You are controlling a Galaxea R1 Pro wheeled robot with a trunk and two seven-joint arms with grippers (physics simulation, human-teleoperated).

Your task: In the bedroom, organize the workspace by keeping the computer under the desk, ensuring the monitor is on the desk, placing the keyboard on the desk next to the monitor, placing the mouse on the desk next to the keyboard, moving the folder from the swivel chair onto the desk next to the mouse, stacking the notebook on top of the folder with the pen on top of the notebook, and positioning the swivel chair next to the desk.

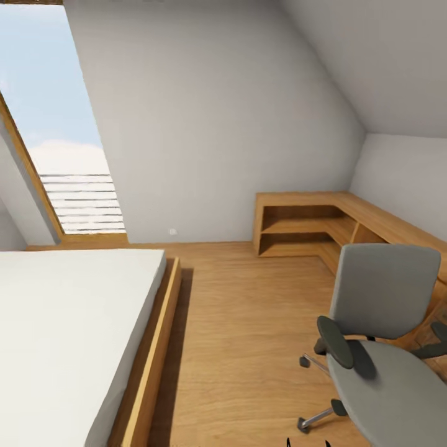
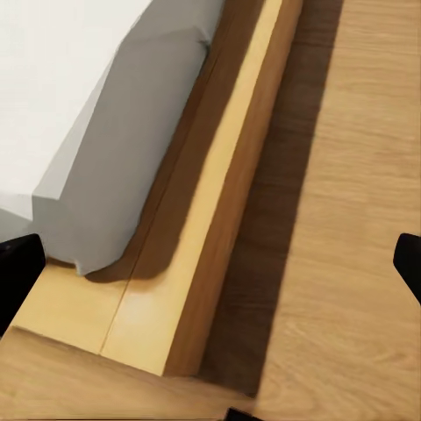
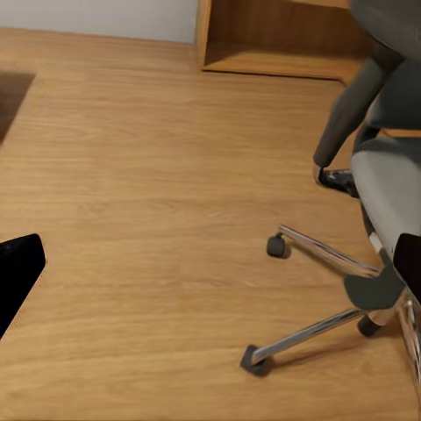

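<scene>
Both pincers, left (image 2: 210, 263) and right (image 3: 210, 263), hang wide open and empty over the floor (image 1: 248, 323) while the robot faces the swivel chair (image 1: 379, 347) at near right, probably about to approach its seemingly bare seat.

An attic bedroom in a home: a sloped grey ceiling (image 1: 372, 62), a floor-length window at ten o'clock, a low wooden-framed bed (image 1: 68, 335) at eight, light-wood shelving (image 1: 310, 223) at two, a plank floor (image 1: 242, 323).
</scene>
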